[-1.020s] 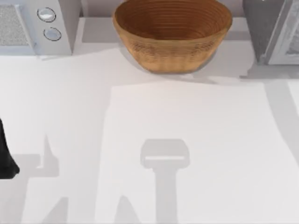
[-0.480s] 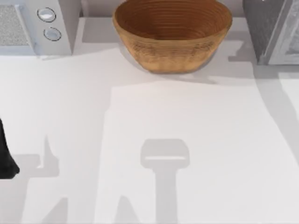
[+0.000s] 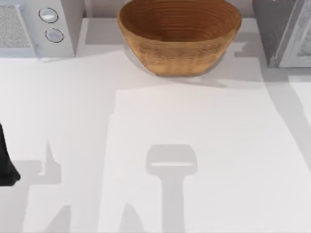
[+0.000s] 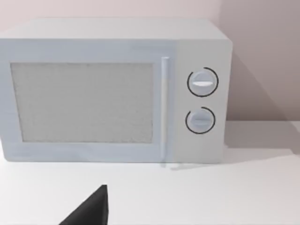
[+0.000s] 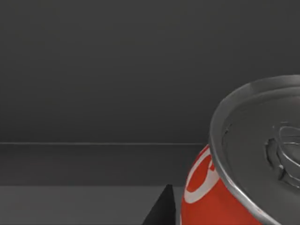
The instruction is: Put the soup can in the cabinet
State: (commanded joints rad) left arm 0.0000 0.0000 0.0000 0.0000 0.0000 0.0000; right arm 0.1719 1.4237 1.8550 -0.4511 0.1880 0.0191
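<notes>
The soup can (image 5: pixel 243 187) looms close and tilted in the right wrist view, with its silver top and red-and-white label showing. Around it is the dark grey inside of the cabinet (image 5: pixel 117 70). My right gripper (image 5: pixel 234 213) is shut on the can, and one dark fingertip (image 5: pixel 161 211) lies against its side. From above, the cabinet (image 3: pixel 272 29) stands at the back right with its pale door panel (image 3: pixel 300 39). My left arm (image 3: pixel 6 162) is parked at the table's left edge. Its gripper is open, and one fingertip (image 4: pixel 91 211) points at the white appliance.
A brown woven basket (image 3: pixel 180 36) stands at the back middle. A white appliance (image 3: pixel 39 26) with two round knobs (image 4: pixel 202 82) fills the back left corner. Arm shadows lie across the white table (image 3: pixel 194 121).
The shadow beside the cabinet has slid toward the back of the table. The left arm has not moved.
</notes>
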